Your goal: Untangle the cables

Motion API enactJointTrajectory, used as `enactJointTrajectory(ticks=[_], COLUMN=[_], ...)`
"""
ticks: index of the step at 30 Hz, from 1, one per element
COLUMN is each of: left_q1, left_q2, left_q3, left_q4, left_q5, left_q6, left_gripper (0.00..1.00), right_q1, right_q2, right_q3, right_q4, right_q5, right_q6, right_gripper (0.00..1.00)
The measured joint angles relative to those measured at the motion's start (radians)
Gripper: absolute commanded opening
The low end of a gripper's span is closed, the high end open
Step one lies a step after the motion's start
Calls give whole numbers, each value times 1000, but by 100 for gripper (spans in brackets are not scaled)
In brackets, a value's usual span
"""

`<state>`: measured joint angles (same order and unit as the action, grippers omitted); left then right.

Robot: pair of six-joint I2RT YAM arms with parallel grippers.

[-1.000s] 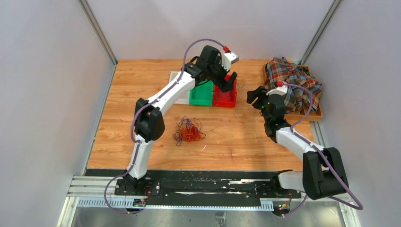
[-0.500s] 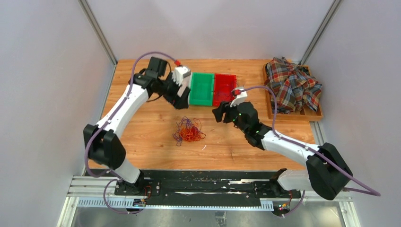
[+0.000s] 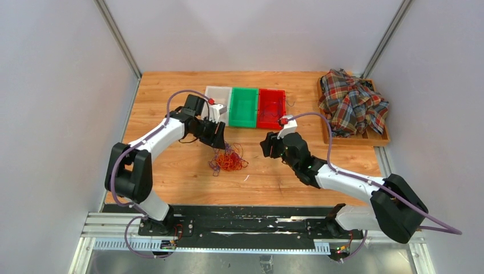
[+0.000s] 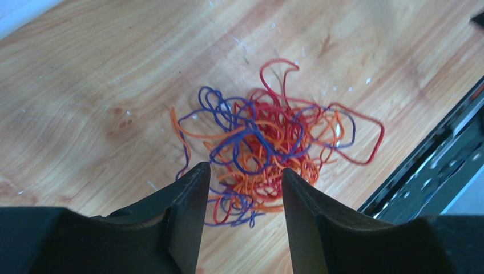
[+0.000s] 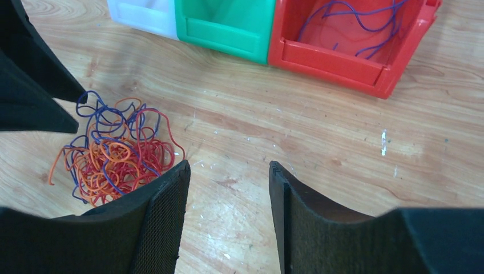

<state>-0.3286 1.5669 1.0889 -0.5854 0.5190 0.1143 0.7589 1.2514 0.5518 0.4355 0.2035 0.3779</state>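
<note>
Red, orange & purple cables [image 3: 228, 158] lie bunched on the near side of the green bin [image 3: 243, 107], just under the left claw [image 4: 244, 171], w/ the right claw [image 5: 228, 165] farther off; both partly open & empty.

High rear view looking down, 2 close wrist views, all sharing the cables [image 3: 228, 158]

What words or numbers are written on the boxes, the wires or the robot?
No readable text anywhere.
The white plastic bin, green plastic bin and red plastic bin: no labels.
The tangled bunch of red, orange and purple cables: none.
Pale marks on the black base rail: too small to read.
</note>
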Motion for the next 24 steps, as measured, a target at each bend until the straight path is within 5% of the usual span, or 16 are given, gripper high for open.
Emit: enactJointTrajectory(ticks=[7,17,24], left_q1=[32,32,32], left_q2=[38,92,71], left_q3=[-3,-3,21], left_q4=[120,173,138], left_q5=[47,75,78], left_q6=[-160,-226,-202], left_gripper=[56,13,1], right_q1=[6,7,7], right_q2=[-6,-28,-34], right_q3=[-18,-19,-18], right_q4=[0,0,0], right_q5=[15,36,36], right_q6=[8,7,6], right_gripper=[53,51,51])
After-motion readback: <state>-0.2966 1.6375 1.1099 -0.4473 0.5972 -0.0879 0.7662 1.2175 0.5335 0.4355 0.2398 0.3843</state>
